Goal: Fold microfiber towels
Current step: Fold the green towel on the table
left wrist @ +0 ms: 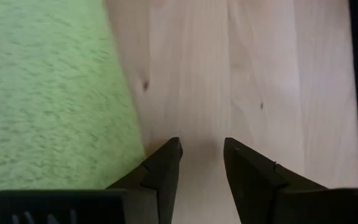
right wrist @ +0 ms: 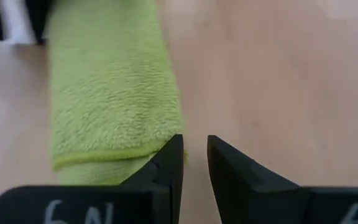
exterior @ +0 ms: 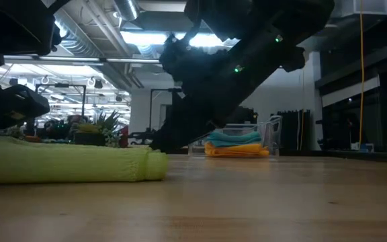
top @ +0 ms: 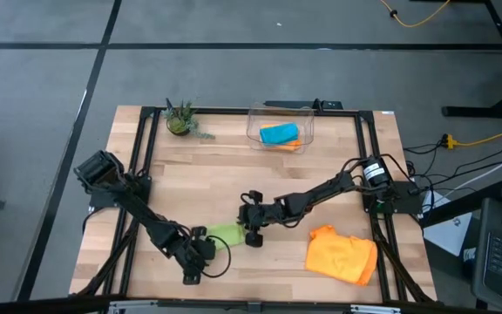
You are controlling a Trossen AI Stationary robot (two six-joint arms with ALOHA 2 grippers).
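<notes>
Lime green microfiber towel (top: pixel 226 234) folded on wooden worktop (top: pixel 234 174); left gripper (left wrist: pixel 201 152) and right gripper (right wrist: pixel 194 149) jaws spread, empty. Next: keep folding lime green towel.

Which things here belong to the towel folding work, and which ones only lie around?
Job:
- lime green towel, between both grippers
- orange towel, unfolded
- teal towel on another orange towel, in the bin

Lying about:
- clear plastic bin
- small plant
</notes>
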